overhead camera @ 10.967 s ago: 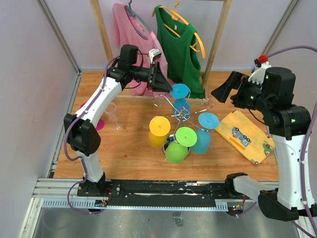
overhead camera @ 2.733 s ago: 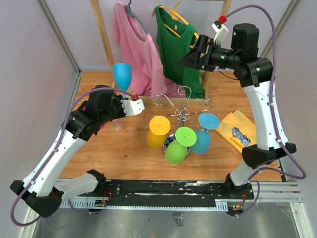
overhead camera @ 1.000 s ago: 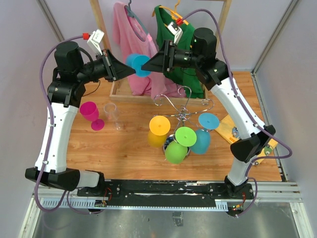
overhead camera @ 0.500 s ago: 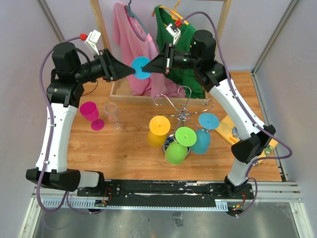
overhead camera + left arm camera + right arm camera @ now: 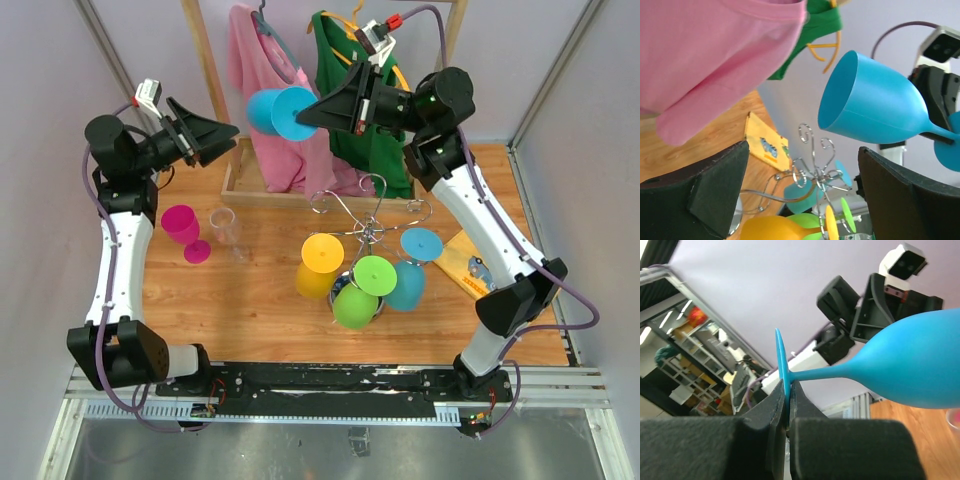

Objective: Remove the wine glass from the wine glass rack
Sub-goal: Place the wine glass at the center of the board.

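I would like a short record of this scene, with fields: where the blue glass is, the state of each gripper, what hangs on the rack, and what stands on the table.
held glass: blue wine glass, in the air, lying sideways, off the rack
right gripper: shut on the glass's foot
left gripper: open, empty, apart from the glass
wine glass rack: yellow glass, green glass and teal glass hang on it
table, left side: pink glass and clear glass, both upright
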`<move>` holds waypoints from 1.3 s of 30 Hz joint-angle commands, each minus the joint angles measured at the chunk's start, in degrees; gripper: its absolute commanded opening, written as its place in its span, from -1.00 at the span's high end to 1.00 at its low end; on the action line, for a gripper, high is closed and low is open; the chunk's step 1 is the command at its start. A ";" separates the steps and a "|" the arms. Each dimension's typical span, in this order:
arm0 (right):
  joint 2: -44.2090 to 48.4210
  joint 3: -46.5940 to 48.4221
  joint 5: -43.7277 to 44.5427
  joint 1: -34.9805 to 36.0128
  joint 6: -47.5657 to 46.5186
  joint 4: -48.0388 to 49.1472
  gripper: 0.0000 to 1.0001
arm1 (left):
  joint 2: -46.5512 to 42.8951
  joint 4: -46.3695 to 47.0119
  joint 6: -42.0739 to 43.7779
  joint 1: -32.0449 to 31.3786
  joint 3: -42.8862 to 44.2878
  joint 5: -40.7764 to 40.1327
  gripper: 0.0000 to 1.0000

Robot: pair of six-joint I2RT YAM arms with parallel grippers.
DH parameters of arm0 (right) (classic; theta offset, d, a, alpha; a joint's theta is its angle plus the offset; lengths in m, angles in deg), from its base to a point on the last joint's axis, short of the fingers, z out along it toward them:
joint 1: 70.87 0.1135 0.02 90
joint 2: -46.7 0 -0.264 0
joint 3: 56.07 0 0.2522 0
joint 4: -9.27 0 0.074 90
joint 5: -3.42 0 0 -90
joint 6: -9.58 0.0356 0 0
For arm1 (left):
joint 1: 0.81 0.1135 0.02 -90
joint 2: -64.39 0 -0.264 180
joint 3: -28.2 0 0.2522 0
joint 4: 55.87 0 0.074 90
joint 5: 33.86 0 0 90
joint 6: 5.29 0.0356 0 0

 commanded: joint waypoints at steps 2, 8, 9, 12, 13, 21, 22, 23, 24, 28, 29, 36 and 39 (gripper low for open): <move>-0.92 -1.43 -1.37 -0.55 20.19 27.25 0.99 | -0.24 27.25 -16.74 0.18 -0.41 4.44 -0.93; -2.39 -3.79 -0.28 -0.55 28.98 38.73 0.98 | 1.24 38.57 -23.37 0.19 -0.16 3.98 -0.99; -2.45 -4.00 -0.26 -0.50 29.38 39.32 0.99 | 1.33 39.51 -23.91 0.25 -0.22 3.81 -0.99; -2.71 -4.43 -0.43 -0.46 30.58 40.82 0.99 | 1.84 42.21 -25.92 0.20 -0.10 3.40 -0.99; -2.73 -4.73 -0.46 -0.46 30.67 40.99 0.98 | 2.02 42.88 -26.46 0.17 0.23 3.22 -0.99; -4.19 -3.42 -0.48 0.21 31.30 42.01 0.99 | 2.54 43.53 -27.14 -3.67 2.61 3.09 -0.99; -4.29 -3.37 -0.50 0.35 31.23 42.01 0.99 | 2.58 43.57 -27.02 -4.22 3.22 3.01 -0.99; -4.35 -3.41 -0.53 0.44 31.21 42.14 0.98 | 2.58 43.47 -26.90 -4.63 3.86 2.94 -0.99; -4.34 -3.50 -0.50 0.48 31.19 42.11 0.99 | 2.58 43.48 -26.94 -4.88 4.43 2.98 -0.98; -4.44 -3.53 -0.48 0.50 31.19 42.26 0.98 | 2.04 43.22 -27.38 -5.10 6.32 3.09 -0.95; -4.52 -3.54 -0.45 0.56 31.28 42.42 0.98 | 1.79 42.98 -27.40 -5.09 6.59 3.09 -0.92; -5.89 -3.51 1.46 0.58 35.32 46.72 0.99 | -0.28 42.34 -28.21 -5.26 7.94 2.90 -0.54; -6.99 -3.05 2.11 0.53 37.92 49.90 0.98 | -1.15 42.38 -29.06 -5.45 8.02 2.57 -0.28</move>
